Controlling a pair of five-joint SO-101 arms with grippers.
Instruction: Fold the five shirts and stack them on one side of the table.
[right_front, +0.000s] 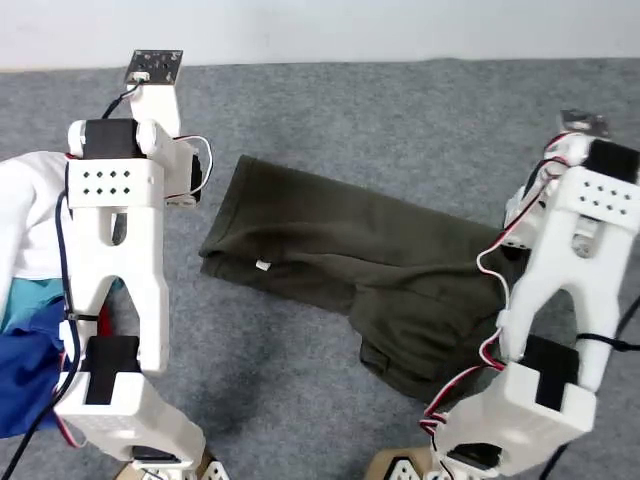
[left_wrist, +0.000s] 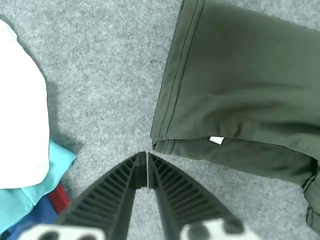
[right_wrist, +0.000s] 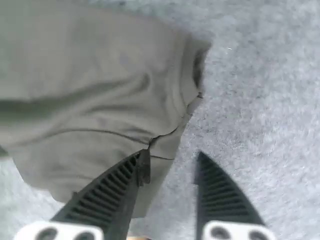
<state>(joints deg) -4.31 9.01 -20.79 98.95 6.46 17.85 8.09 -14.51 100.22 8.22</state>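
A dark olive shirt (right_front: 330, 250) lies partly folded and slanted across the middle of the grey table. Its hemmed edge and a small white tag (left_wrist: 216, 140) appear in the left wrist view. My left gripper (left_wrist: 148, 157) is shut on nothing, its tips just off the olive shirt (left_wrist: 240, 85) at a corner of it, above bare carpet. My right gripper (right_wrist: 172, 160) is open over the opposite end of the olive shirt (right_wrist: 85, 85). One finger (right_wrist: 117, 187) is above the cloth and the other above the carpet.
At the table's left edge is a pile of shirts: white (right_front: 25, 215) on top, then teal (right_front: 25, 300) and blue (right_front: 25, 370), with a bit of red (left_wrist: 60, 197) showing. The left arm (right_front: 110, 250) stands beside the pile. Grey carpet (right_front: 400, 120) stretches behind the olive shirt.
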